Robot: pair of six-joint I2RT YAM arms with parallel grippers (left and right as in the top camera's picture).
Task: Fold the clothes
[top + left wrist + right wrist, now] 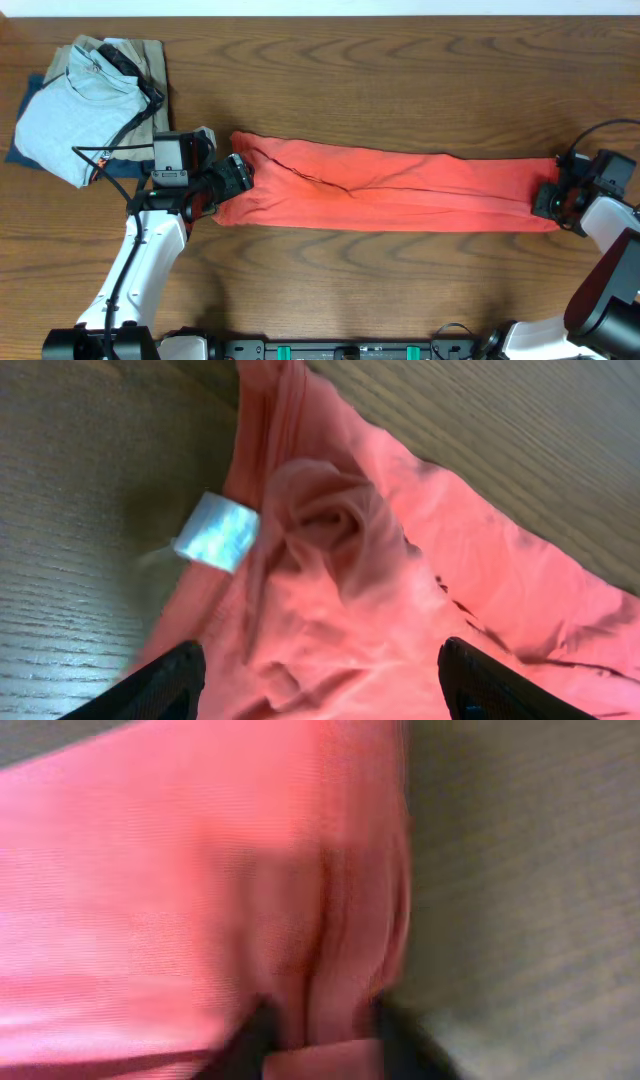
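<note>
Across the middle of the overhead view: you have the coral-red T-shirt lying on the wooden tabletop as one long, narrow band. It runs from left of centre almost to the right edge of the frame.
T-shirt surface: the band lies flat, with a few shallow creases along its length. Its left end is rounder and more rumpled than its squared right end.
Left claw: your left claw sits over the band's left end. Its jaws are spread wide and grip nothing.
Left wrist view: the two dark fingers stand at the lower corners of the frame with red cloth between them. A white label sticks out at the cloth's left edge, just beside a bunched swirl of fabric.
Right claw: your right claw is at the band's right end, in the right middle of the overhead view. Its jaws are drawn narrow and pinch a fold of the T-shirt's edge.
Right wrist view: the picture is blurred, but you can make out red cloth rising in a ridge between the two fingers at the bottom of the frame.
Upper left of the overhead view: a folded light blue shirt rests on a tan garment, apart from the T-shirt.
</note>
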